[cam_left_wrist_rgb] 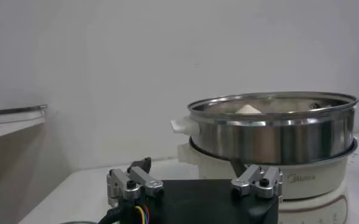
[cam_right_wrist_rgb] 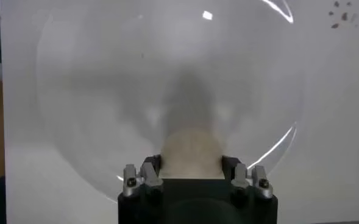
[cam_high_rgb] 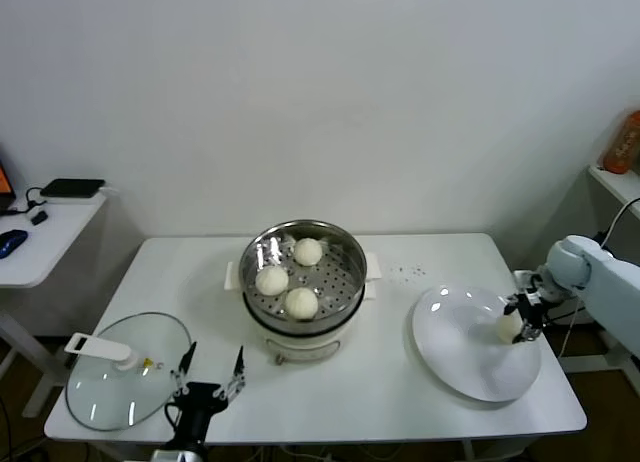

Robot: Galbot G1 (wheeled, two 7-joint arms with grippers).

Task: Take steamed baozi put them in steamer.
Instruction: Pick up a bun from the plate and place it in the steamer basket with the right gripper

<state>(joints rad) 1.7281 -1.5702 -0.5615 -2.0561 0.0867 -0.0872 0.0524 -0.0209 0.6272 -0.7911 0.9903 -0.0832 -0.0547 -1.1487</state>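
On the white tabletop (cam_high_rgb: 380, 382) the steamer (cam_high_rgb: 345, 307) stands near the middle, with three steamed baozi (cam_high_rgb: 301, 302) resting on its perforated tray. From the left wrist view only the tip of one bun shows above the steel rim, the rest being hidden by the pot wall.

The fourth baozi (cam_high_rgb: 507, 327) sits on the white plate (cam_high_rgb: 455, 352) toward the right side of the tabletop. The right claw (cam_high_rgb: 526, 317) is down over the plate with its fingers (cam_right_wrist_rgb: 150, 173) narrowed to the bun's width, pressing on either side of it (the right wrist view shows the bun filling the gap between them). The claw's black body cuts off the near part of the bun, so how it meets the plate cannot be made out.

The left claw (cam_high_rgb: 212, 373) is parked at the front edge of the tabletop, in front of the steamer and just beside the glass lid (cam_high_rgb: 130, 372), its fingers spread apart and holding nothing. The lid lies flat, its white handle (cam_high_rgb: 100, 350) pointing away to the left.
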